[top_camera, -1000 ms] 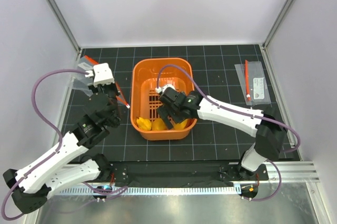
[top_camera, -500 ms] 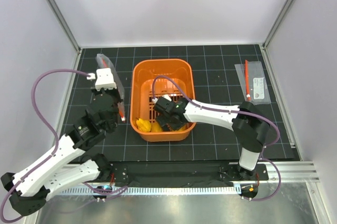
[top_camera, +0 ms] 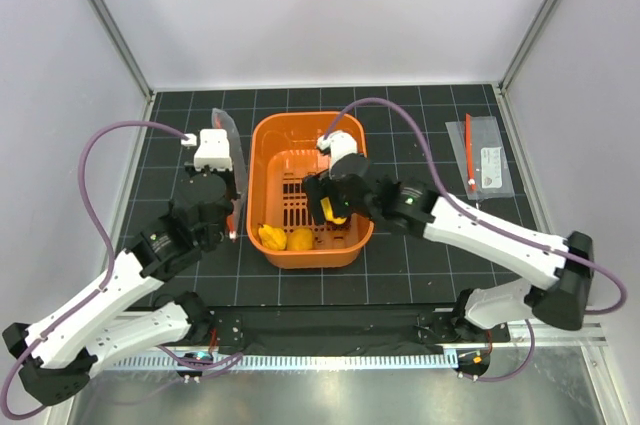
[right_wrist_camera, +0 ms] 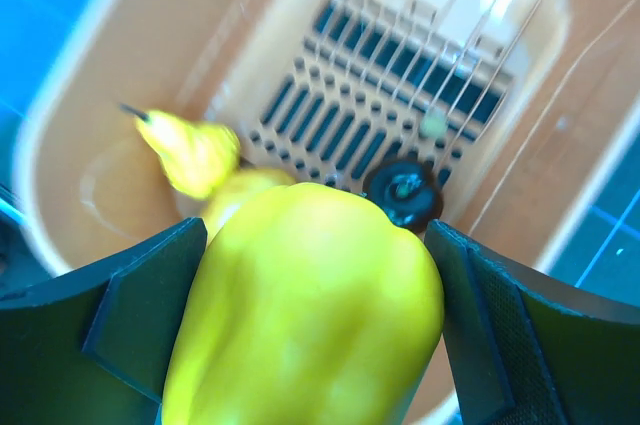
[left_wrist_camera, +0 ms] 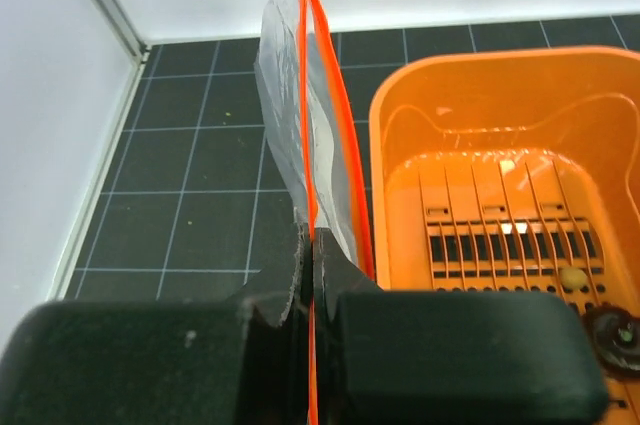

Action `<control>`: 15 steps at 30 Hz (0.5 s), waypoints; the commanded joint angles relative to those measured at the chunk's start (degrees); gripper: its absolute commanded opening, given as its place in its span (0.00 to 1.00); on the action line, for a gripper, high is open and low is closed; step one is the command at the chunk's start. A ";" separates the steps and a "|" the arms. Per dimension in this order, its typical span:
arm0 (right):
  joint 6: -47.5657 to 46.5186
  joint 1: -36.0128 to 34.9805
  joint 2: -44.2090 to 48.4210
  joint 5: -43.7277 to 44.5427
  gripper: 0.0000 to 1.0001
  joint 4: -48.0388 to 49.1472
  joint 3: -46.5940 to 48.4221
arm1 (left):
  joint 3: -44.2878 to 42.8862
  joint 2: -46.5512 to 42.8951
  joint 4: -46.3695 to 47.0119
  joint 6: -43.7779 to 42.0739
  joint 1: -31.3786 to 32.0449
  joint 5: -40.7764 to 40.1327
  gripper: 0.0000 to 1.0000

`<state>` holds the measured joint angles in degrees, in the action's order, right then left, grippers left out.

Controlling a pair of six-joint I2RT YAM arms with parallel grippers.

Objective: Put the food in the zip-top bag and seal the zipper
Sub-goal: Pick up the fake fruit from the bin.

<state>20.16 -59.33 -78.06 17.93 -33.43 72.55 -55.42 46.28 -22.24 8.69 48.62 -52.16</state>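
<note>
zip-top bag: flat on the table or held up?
Held up on edge: left gripper shut on the zip-top bag beside orange basket.

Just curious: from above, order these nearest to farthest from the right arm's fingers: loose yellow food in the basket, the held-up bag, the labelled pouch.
From the right fingers, gripping a yellow pepper:
1. Yellow food, in basket, near-left corner.
2. Zip-top bag, held left of basket.
3. Labelled pouch, far right.

You've bare mat [top_camera: 440,110] between basket [top_camera: 305,117] and pouch [top_camera: 487,160] on the right; leftward, the upright bag [left_wrist_camera: 290,115] in the left gripper [left_wrist_camera: 308,280] crowds the basket wall (right gripper [right_wrist_camera: 320,323] with pepper [right_wrist_camera: 300,245] hangs over its middle)
</note>
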 commanded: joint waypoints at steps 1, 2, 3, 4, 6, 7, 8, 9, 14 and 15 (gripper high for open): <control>0.58 0.70 4.31 3.94 0.03 4.86 -0.74 | -2.76 -0.84 -0.97 0.54 -0.19 3.73 0.00; 0.58 0.88 5.37 4.21 0.03 6.43 -1.70 | -2.85 -0.67 -0.53 0.54 -0.11 4.78 0.00; 0.58 0.88 6.33 4.21 0.03 7.32 -2.24 | -3.38 -0.41 -0.52 0.54 -0.11 5.40 0.00; 0.41 0.97 8.26 4.13 0.04 8.11 -2.59 | -3.73 0.12 -0.61 0.45 -0.11 6.01 0.00; 0.49 0.97 9.76 2.64 0.03 9.95 -3.21 | -5.39 1.87 -1.84 0.89 -0.11 8.64 0.00; 0.75 0.97 10.90 1.68 0.03 10.40 -3.30 | -6.10 2.49 -2.45 1.33 -0.19 9.79 0.00; 1.28 0.88 11.35 0.01 0.03 11.53 -3.47 | -6.98 4.24 -3.85 2.20 -0.11 10.93 0.00; 1.54 1.06 11.88 -1.31 0.03 12.42 -3.73 | -7.68 5.04 -4.65 2.82 -0.11 12.86 0.00; 4.44 0.97 15.82 -7.73 0.03 20.40 -9.17 | -14.27 11.36 -10.35 6.07 -0.11 16.56 0.00; 4.79 0.97 16.36 -8.43 0.03 21.38 -9.97 | -15.76 13.90 -11.59 6.34 -0.19 16.65 0.00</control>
<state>22.46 -58.37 -64.55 13.89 -20.34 64.86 -66.46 56.38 -29.08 12.43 48.62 -39.27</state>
